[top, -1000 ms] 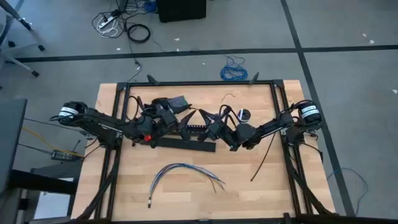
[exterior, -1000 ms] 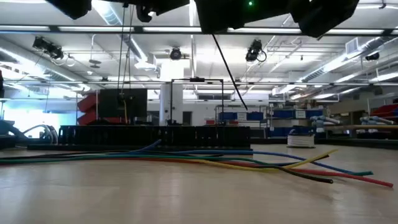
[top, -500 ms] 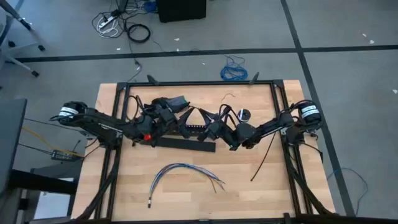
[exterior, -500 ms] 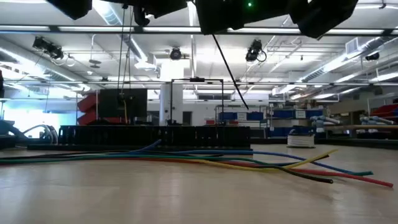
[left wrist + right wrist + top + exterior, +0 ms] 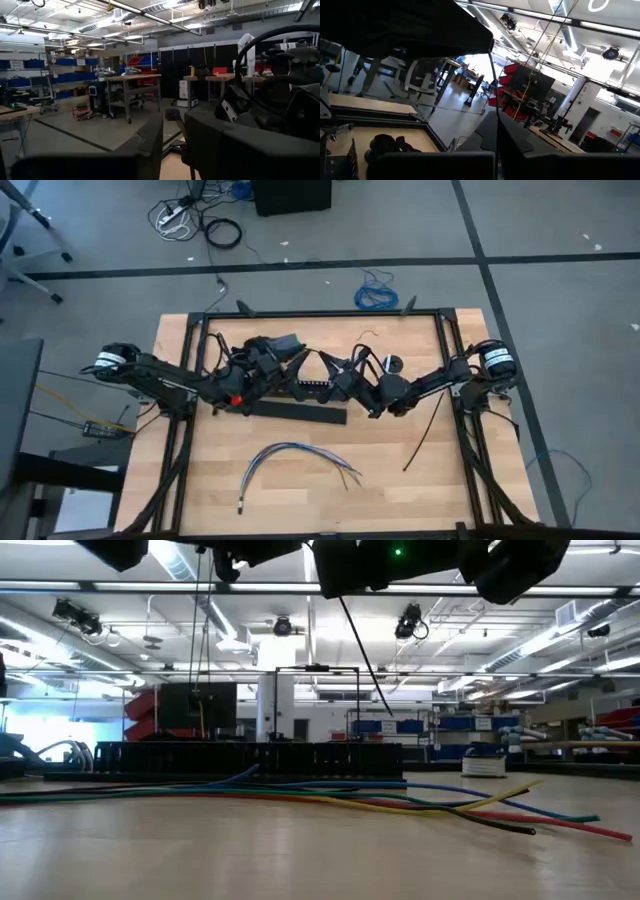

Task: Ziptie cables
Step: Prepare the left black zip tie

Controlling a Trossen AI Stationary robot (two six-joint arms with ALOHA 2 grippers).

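The cables (image 5: 295, 457) lie in a loose arc on the wooden table, near its front edge; the low view shows them (image 5: 300, 792) flat on the wood. One ziptie (image 5: 424, 432) lies slanted on the table at the right. A second ziptie (image 5: 366, 655) hangs slanting in the air. My right gripper (image 5: 330, 383) is shut on it above the table's middle. My left gripper (image 5: 298, 383) faces it there, fingers (image 5: 150, 142) slightly apart, holding the head end of the same ziptie between them. My right gripper pinches the thin black ziptie (image 5: 491, 82) between its two shut fingers (image 5: 515, 137). The strip runs out from between them. In the low view it hangs slanting below the dark arms, clear of the table, its held end hidden by them.
The long black slotted channel (image 5: 298, 411) lies just near of both grippers. A small round black-and-white object (image 5: 392, 364) and a curled wire scrap (image 5: 368, 335) lie toward the far edge. A black frame rail (image 5: 320, 313) borders the table.
My right gripper has edged a little toward the table's far-left, and the hanging ziptie has shifted left with it. The cables and the other ziptie have stayed put.
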